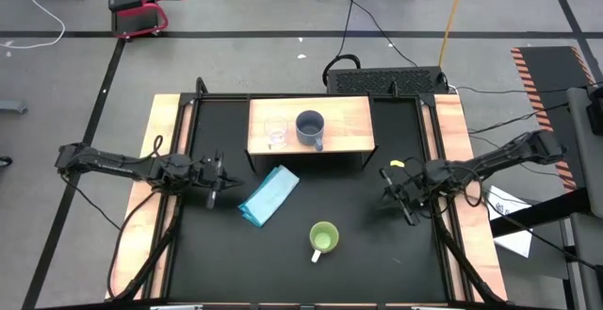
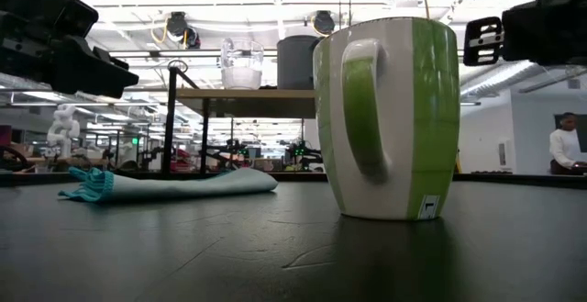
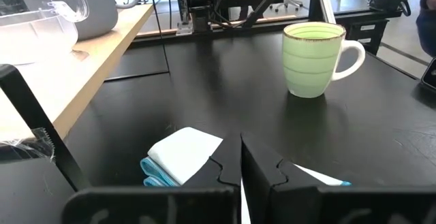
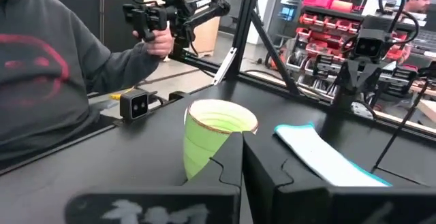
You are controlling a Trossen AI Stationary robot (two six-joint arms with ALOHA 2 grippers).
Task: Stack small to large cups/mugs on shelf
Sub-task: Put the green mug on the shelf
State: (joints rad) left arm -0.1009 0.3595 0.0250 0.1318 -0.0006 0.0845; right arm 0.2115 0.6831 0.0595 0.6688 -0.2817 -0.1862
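On the shelf (image 1: 349,136) stand the grey-blue mug (image 1: 311,127) and, just beside it, the glass cup (image 1: 275,135). The lime-green mug (image 1: 323,238) sits well apart on the tabletop (image 1: 377,253). Both the left gripper (image 1: 215,180) and right gripper (image 1: 403,199) have fingers shut, empty; open wide before approaching the green mug's rim.

The lime-green mug (image 2: 390,118) looks glossy glazed ceramic (white handle too); the shelf (image 1: 344,122) is pale smooth wood, the bench (image 1: 358,253) matt black, the folded cloth (image 1: 268,195) soft fabric.
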